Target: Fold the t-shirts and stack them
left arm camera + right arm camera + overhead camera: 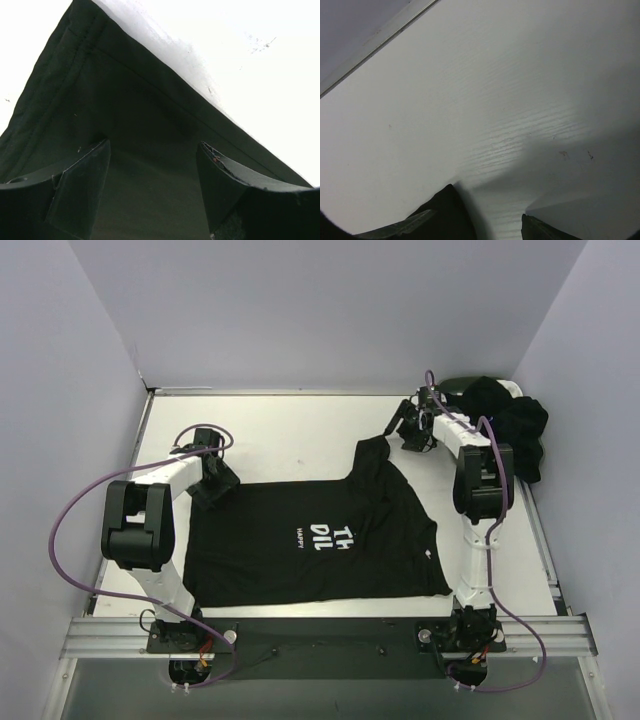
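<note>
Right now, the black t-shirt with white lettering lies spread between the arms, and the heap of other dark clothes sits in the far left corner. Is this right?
Only the corner is wrong: the heap of dark clothes sits in the far right corner, as the top external view shows. The lettered black t-shirt does lie spread as you say.

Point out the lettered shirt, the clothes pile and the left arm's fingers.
Lettered shirt [250, 545], top view, black cloth left of the lettering.
Clothes pile [515, 425], top view, middle of the dark heap.
Left fingers [80, 192], left wrist view, pad of the left-hand finger.
</note>
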`<state>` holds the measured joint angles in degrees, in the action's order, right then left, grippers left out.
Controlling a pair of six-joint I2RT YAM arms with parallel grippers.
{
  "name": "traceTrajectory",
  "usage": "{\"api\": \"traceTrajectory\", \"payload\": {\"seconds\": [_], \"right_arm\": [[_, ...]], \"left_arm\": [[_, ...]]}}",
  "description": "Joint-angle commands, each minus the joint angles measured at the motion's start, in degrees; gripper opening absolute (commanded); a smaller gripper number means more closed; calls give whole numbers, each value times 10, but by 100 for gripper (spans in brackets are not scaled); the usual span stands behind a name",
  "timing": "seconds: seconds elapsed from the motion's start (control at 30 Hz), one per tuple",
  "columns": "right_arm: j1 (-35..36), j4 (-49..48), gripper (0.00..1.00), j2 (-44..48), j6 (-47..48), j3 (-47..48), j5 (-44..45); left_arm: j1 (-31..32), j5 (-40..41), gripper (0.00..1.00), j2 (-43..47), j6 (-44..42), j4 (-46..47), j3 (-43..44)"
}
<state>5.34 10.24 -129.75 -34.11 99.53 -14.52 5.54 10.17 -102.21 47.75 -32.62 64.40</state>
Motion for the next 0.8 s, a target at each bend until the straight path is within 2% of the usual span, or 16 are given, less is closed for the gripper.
{"api": "traceTrajectory", "payload": {"seconds": [0.0,0.1,0.17,0.43,0.53,0.6,0.67,0.77], "right_arm": [[9,15,64,-28,-26,12,-33],[14,14,59,-38,-32,18,-40],[17,14,50,-47,-37,26,-46],[26,17,35,-71,-52,49,-62],[26,17,18,-72,-54,52,-55],[26,19,12,-72,-51,56,-50],[27,20,0,-73,-50,59,-47],[26,21,0,-72,-44,67,-39]], "left_arm": [[-1,9,79,8,2,-9,-2],[0,9,79,6,3,-8,-2],[0,9,79,6,2,-7,-4],[0,12,79,6,2,-11,-2],[0,13,79,7,2,-12,-2],[0,14,79,8,1,-12,-2],[1,15,79,10,2,-12,-5],[2,23,79,16,2,-18,-7]]}}
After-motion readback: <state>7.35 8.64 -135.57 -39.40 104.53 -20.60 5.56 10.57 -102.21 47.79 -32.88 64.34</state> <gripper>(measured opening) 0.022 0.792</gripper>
